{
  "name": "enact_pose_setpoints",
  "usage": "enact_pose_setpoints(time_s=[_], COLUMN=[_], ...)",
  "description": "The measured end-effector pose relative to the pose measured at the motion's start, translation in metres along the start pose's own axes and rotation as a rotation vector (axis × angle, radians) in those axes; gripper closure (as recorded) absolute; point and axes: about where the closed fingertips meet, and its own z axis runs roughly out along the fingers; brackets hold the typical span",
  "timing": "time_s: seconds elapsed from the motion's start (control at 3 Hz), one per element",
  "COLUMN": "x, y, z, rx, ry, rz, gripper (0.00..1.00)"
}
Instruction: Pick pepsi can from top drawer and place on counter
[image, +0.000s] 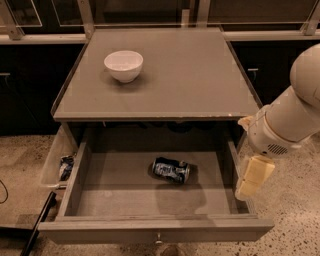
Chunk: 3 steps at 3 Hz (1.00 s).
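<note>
Open-drawer cabinet seen from the front and above, elements listed left to right.

- **Plastic bin** (54, 159): a narrow translucent bin fixed to the cabinet's left side. It holds a crumpled blue-and-white packet (66, 166).
- **White bowl** (123, 65): stands upright on the left rear part of the bench (200, 75). Its inside shows nothing in it.
- **Top drawer** (150, 229): pulled fully out below the bench's front edge, with a small knob (158, 238) at the middle of its plain front.
- **Pepsi can** (171, 170): the only thing in the drawer. It lies on its side on the drawer floor, near the middle, touching none of the walls.
- **Gripper** (248, 186): a cream-coloured piece hanging from the white arm (287, 122). It points downward over the drawer's right wall, toward the front corner. It is well apart from the can. It is open.
- **Floor** (295, 220): speckled beige, around the cabinet.
</note>
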Motion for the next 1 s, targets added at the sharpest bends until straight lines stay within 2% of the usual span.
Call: enact_pose_setpoints(time_s=[0.33,0.67,1.0], x=[0.0,-0.003,-0.009], y=[0.0,0.007,0.014], z=[0.0,0.026,0.065], rx=[0.0,-0.041,-0.079], ry=[0.0,-0.032,-0.094], rz=[0.0,0.024,0.044], gripper=[0.0,0.0,0.0])
